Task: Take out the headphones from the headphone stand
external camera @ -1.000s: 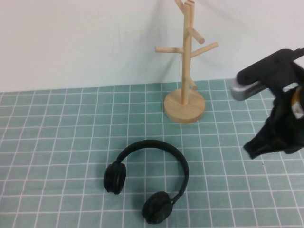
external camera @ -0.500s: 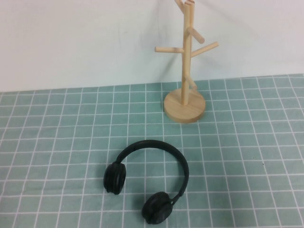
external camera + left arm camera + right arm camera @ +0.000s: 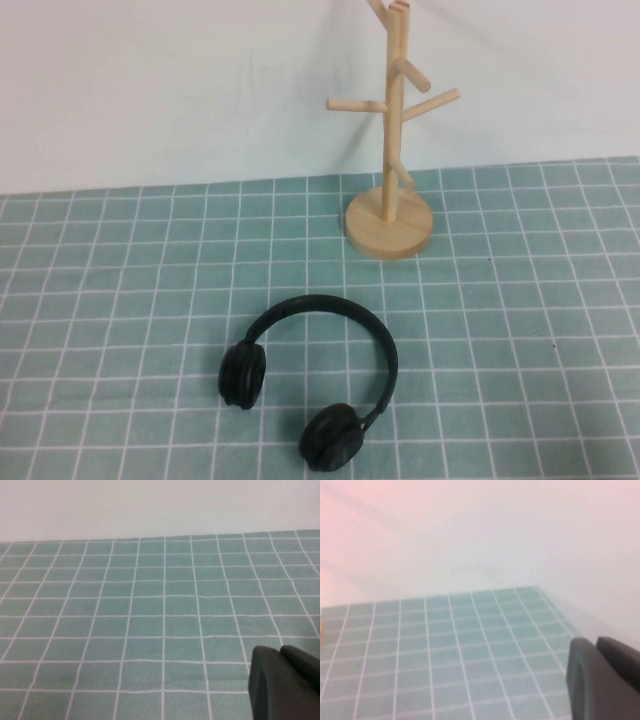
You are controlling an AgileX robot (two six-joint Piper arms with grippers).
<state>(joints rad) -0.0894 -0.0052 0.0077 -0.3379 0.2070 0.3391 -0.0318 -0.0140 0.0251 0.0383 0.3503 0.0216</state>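
Observation:
The matte black headphones (image 3: pixel 310 385) lie flat on the green checked mat in the high view, front of centre, with both ear cups toward the front. The light wooden headphone stand (image 3: pixel 391 150) stands upright behind them near the white wall, its pegs bare. Neither arm shows in the high view. My left gripper (image 3: pixel 279 651) shows only in the left wrist view, shut and empty over bare mat. My right gripper (image 3: pixel 595 641) shows only in the right wrist view, shut and empty over the mat near the wall. Neither wrist view shows the headphones, and only the right one shows a small piece of the stand, at its left edge.
The green mat (image 3: pixel 120 300) with a white grid covers the table and ends at a white wall (image 3: pixel 150 90) at the back. The stand's round base (image 3: pixel 389 225) sits close to the mat's far edge.
The right arm, seen at the right of the high view a second ago, has withdrawn out of that view. The headphones and the stand have not moved.

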